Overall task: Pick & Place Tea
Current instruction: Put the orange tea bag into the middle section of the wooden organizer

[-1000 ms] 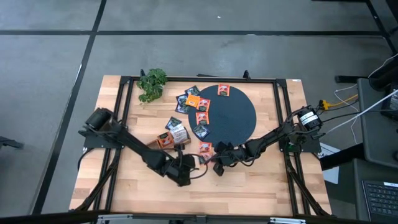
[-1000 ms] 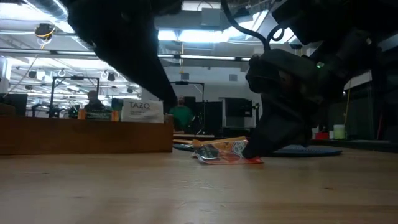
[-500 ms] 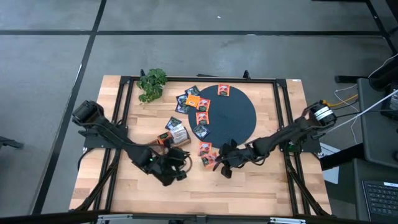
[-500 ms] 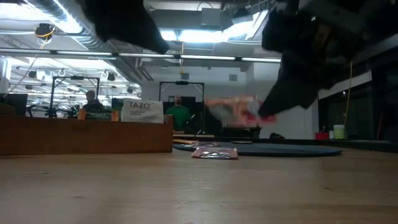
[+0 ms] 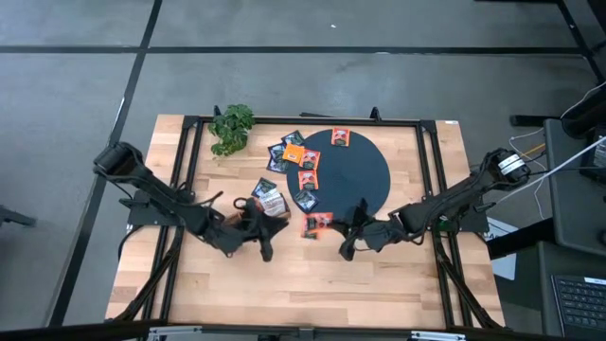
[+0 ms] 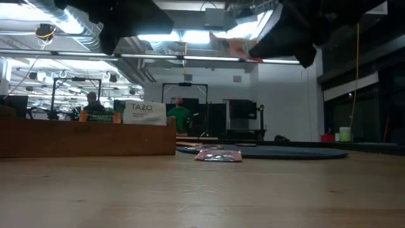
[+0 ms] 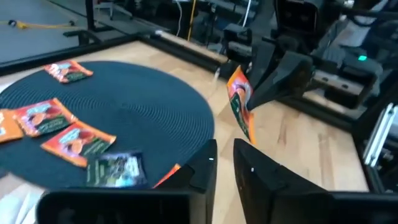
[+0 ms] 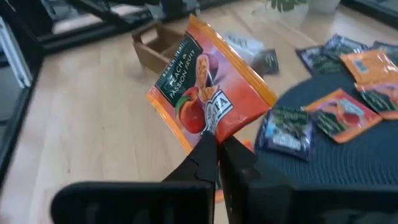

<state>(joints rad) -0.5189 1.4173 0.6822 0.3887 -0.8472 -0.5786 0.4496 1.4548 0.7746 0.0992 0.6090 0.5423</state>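
Raised since earlier: right fingers (image 8: 217, 146) clamp orange sachet (image 8: 208, 93) by lower edge, upright | left fingers (image 7: 224, 158) slightly apart, empty

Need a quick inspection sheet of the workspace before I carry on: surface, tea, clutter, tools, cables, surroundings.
Surface: wooden table, dark disc on it.
Job's things: orange sachet lifted; other sachets on the disc and beside it.
Clutter: green plant at the far left; wooden tray.
Tools: right tool shut on the sachet, raised; left tool slightly apart, holding nothing.
Cables: wires off the table's right edge.
Surroundings: people beyond the table in the low view.
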